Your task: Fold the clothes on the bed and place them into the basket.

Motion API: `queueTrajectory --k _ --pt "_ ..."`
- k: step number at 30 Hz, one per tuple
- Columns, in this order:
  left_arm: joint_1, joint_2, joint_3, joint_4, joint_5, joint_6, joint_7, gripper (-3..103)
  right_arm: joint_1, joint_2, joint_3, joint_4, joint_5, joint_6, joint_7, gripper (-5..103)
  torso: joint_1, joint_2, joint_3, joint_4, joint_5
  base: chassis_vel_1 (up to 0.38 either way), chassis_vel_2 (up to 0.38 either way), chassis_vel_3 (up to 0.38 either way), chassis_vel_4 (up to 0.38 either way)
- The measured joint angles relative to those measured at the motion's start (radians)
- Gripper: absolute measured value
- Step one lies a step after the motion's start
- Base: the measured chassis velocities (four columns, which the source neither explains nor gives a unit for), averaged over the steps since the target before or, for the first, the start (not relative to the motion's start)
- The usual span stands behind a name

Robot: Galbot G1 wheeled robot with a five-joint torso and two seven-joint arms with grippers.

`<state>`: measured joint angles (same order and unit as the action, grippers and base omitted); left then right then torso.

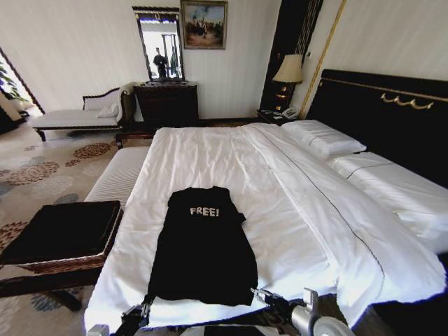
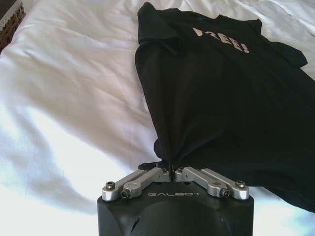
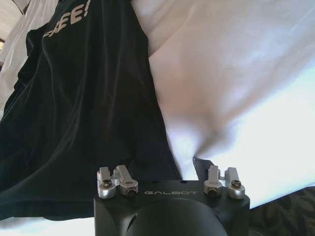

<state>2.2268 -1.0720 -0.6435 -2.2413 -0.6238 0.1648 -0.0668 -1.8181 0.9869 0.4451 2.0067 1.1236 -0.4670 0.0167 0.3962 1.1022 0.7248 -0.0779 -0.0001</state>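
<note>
left gripper (image 2: 172, 170) at the near edge of the bed (image 1: 231, 157), fingers pressed together and pinching the bottom-left hem corner of the black t-shirt (image 1: 203, 245) — fabric bunches up into a ridge right at the tips. in the head view it sits low at the shirt's near left corner (image 1: 143, 308). right gripper (image 3: 167, 179) is at the shirt's near right hem corner, also seen in the head view (image 1: 262, 297); its fingers are spread apart, hem edge lying between them, not clamped. the t-shirt lies flat, front up, on the white duvet at the foot end, collar pointing toward the back wall, white "free!" lettering (image 1: 204, 211) on the chest, sleeves tucked partly in at the sides. to the robot's left, just beside the bed, the basket (image 1: 63, 234) sits on a dark low stand — brown wicker sides, black fabric top. beyond it a white striped bench (image 1: 119, 175) along the bed's left side. pillows (image 1: 322, 138) at the right end, lamp (image 1: 288, 70) by the headboard, chaise longue (image 1: 80, 115) and dresser (image 1: 166, 101) with mirror at the back wall.
</note>
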Motion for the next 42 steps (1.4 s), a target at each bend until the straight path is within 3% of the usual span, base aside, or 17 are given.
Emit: queueTrajectory --k 4,9,12,15,17,22,33,37,42 --pt "0.000 -0.001 0.003 -0.004 0.002 0.002 0.000 0 0.001 0.007 -0.007 -0.004 0.004 -0.001 -0.003 48 0.000 0.000 0.000 0.0000 0.0000 0.000 0.000 0.000 0.000" --pt "-0.005 -0.003 0.012 -0.001 0.006 0.003 0.000 0 0.002 0.008 -0.010 -0.003 0.004 -0.001 -0.004 37 0.000 0.000 0.000 0.0000 0.0000 0.000 0.000 0.000 0.000" --pt "-0.005 -0.008 0.013 -0.001 0.007 0.003 -0.001 0 0.002 0.008 -0.008 0.002 0.009 -0.001 -0.004 21 0.000 0.000 0.000 0.0000 0.0001 0.000 0.000 0.000 0.000" --pt "-0.004 -0.008 0.010 -0.001 0.005 0.003 -0.001 0 -0.001 0.007 -0.007 0.008 0.010 -0.001 -0.004 16 0.000 0.000 0.000 0.0000 0.0001 0.000 0.000 0.000 0.000" --pt "-0.005 -0.009 0.007 -0.001 0.004 0.003 -0.001 0 -0.003 0.005 -0.005 0.018 0.012 -0.001 -0.003 5 0.000 0.000 0.000 0.0000 0.0000 0.000 0.000 0.000 0.000" --pt "-0.012 -0.020 0.007 0.005 0.003 0.003 -0.004 0 -0.008 0.008 0.001 0.035 0.022 0.000 0.005 0 0.000 0.000 0.000 0.0000 0.0001 0.000 0.000 0.000 0.000" --pt "0.038 -0.038 0.002 -0.001 0.016 -0.013 -0.020 0 -0.091 -0.010 0.038 0.138 0.024 -0.021 0.051 0 0.000 0.000 0.000 -0.0001 0.0000 0.000 0.000 0.000 0.000" --pt "0.089 -0.040 -0.012 -0.013 0.018 -0.021 -0.035 0 -0.128 -0.022 0.059 0.188 0.020 -0.074 0.109 0 0.000 0.000 0.000 0.0001 0.0000 0.000 0.000 0.000 0.000" --pt "0.185 -0.038 -0.080 -0.063 0.009 -0.025 -0.059 0 -0.180 -0.056 0.122 0.263 0.099 -0.227 0.251 0 0.000 0.000 0.000 0.0001 0.0001 0.000 0.000 0.000 0.000"
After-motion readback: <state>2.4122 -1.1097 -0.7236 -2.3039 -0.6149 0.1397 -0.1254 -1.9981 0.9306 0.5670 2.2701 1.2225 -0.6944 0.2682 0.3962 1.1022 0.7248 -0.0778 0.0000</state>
